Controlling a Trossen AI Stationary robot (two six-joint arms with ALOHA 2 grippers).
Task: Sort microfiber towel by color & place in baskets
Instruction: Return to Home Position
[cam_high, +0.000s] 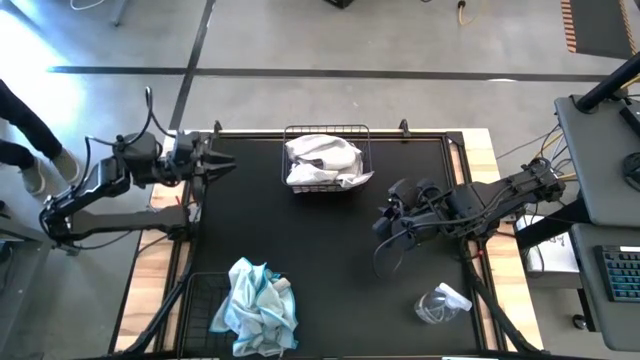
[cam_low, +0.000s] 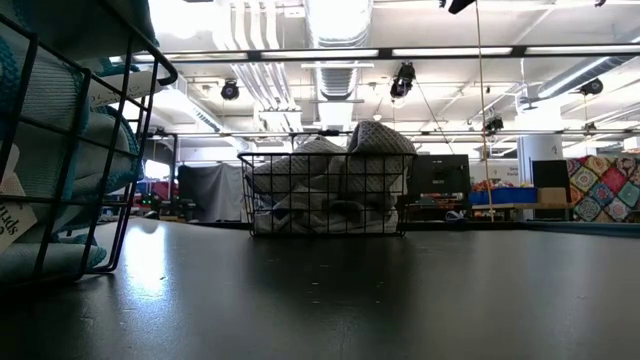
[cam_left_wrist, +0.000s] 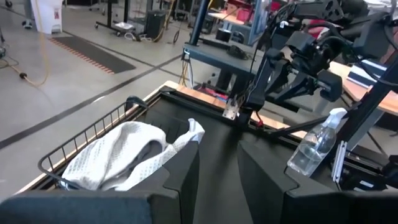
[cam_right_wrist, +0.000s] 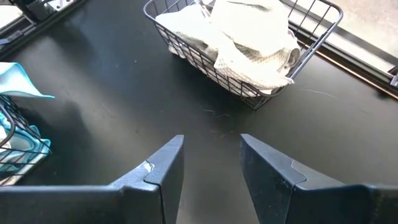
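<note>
Near the far basket (cam_high: 327, 128), my right fingers (cam_right_wrist: 163, 167) gape empty, left fingers (cam_left_wrist: 185, 167) likewise; a careless retreat could snag its overheaped white towels (cam_high: 322, 160).

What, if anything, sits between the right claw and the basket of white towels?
Nothing visible does. The right claw, open and empty, faces the basket of white towels across a bare stretch of black mat. The clear bottle lies on the claw's other side, away from the basket.
</note>
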